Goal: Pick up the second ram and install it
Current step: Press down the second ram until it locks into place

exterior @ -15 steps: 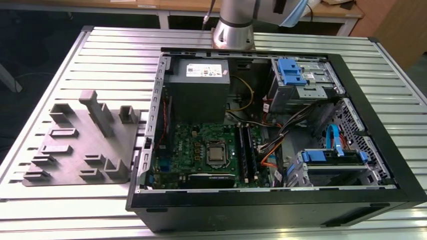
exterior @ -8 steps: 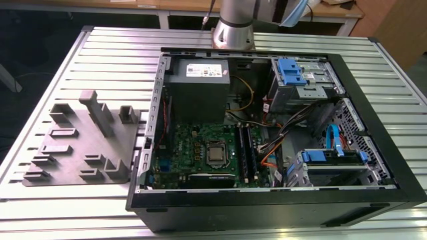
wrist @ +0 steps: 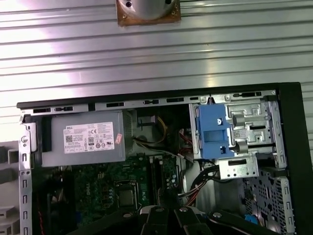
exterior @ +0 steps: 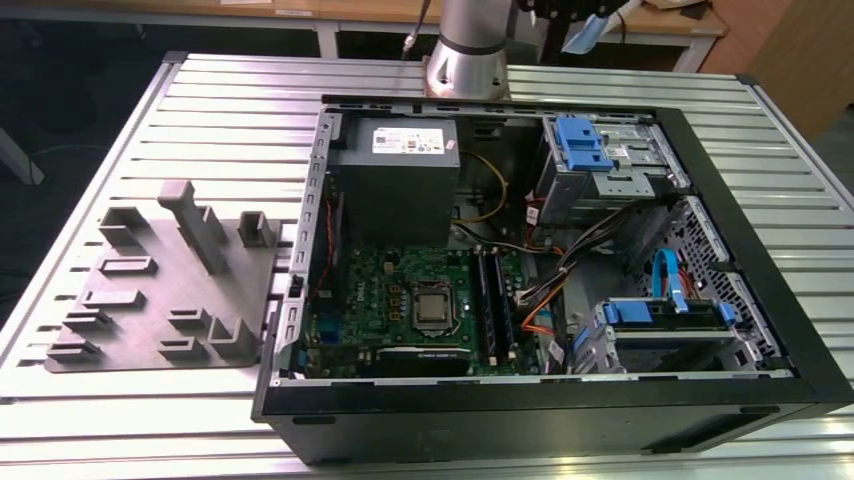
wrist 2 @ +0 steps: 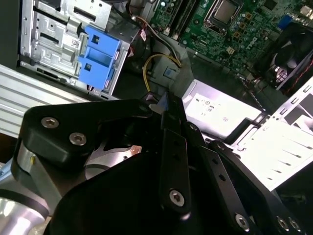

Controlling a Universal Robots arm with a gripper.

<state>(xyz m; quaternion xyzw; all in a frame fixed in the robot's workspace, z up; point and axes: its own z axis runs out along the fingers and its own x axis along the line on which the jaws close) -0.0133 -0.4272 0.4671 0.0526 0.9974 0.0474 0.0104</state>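
Already two memory sticks (exterior: 490, 300) sit in the motherboard (exterior: 400, 300) slots, at three o'clock of the processor — gripper (wrist: 168, 215) shut and empty.

You see a ribbed metal table (exterior: 214, 90), a wooden desk (exterior: 267, 10) behind it, and dark floor (exterior: 67, 90) beyond.

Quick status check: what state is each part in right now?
Computer case: lying on its side, panel off, interior exposed.
RAM sticks: two dark sticks seated in the motherboard slots.
Grey fixture block: on the table beside the case, holders bare.
Gripper: above the case, holding nothing visible.
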